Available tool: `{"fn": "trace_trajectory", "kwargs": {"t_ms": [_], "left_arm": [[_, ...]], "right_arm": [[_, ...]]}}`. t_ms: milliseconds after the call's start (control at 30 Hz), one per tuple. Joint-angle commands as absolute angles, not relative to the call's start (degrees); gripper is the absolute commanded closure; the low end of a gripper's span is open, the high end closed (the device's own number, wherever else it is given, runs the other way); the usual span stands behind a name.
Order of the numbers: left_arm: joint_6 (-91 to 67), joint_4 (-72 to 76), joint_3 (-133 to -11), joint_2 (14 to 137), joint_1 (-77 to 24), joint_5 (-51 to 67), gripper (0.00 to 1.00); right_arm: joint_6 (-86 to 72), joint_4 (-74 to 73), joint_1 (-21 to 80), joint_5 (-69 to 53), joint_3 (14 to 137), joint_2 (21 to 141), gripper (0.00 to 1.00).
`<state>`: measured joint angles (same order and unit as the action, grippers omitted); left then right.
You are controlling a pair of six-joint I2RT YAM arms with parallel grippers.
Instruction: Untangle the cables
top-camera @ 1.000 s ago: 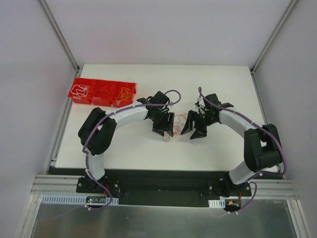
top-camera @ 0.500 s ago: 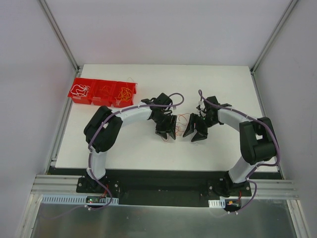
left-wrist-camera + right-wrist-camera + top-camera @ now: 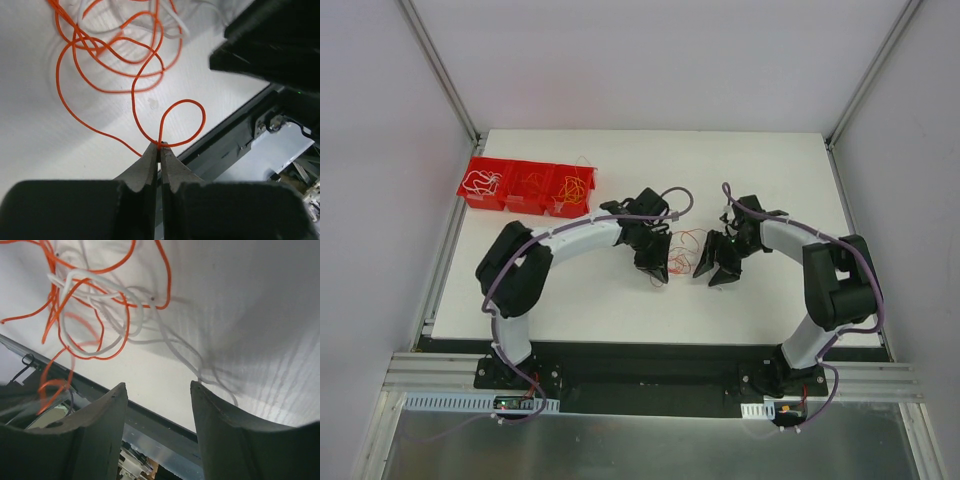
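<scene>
Both arms have shifted slightly, but the cables (image 3: 686, 242) stay tangled: the left gripper (image 3: 160, 146) pinches an orange strand (image 3: 184, 100), the right gripper (image 3: 157, 385) stands open and empty.

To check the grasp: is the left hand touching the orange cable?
Touching. The left wrist view shows the left hand shut on the orange cable, pinching it where a small loop crosses itself.
</scene>
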<state>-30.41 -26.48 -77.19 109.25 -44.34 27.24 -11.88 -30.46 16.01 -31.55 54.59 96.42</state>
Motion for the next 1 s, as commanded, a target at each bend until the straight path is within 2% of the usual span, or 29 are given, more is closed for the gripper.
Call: {"fn": "trace_trajectory", "kwargs": {"t_ms": [0,233,467,600,833,967], "left_arm": [[-27.25,-27.33,-76.82,94.34,-44.65,20.33,1.0],[-20.67,-30.05,-82.51,75.52,-44.65,3.27,1.0],[-9.68,-32.52,-100.52,68.12,-44.56,-11.76,1.0],[-5.54,-32.52,-108.71,68.29,-44.65,-14.93,1.0],[-5.61,-32.69,-108.46,69.78,-42.55,-21.88,1.0],[-16.75,-33.66,-105.31,69.7,-32.38,-12.34,1.0]], "right_arm": [[-13.01,-31.38,14.77,-27.43,54.23,97.56,0.45],[-13.62,-32.69,13.54,-22.07,53.79,97.38,0.45],[-13.01,-33.13,12.22,-21.09,53.0,98.09,0.45],[-12.92,-33.14,12.04,-21.97,53.26,97.91,0.45],[-11.08,-33.13,12.3,-26.63,55.54,91.42,0.44],[-8.97,-37.08,12.92,-27.33,59.67,86.32,0.41]]}}
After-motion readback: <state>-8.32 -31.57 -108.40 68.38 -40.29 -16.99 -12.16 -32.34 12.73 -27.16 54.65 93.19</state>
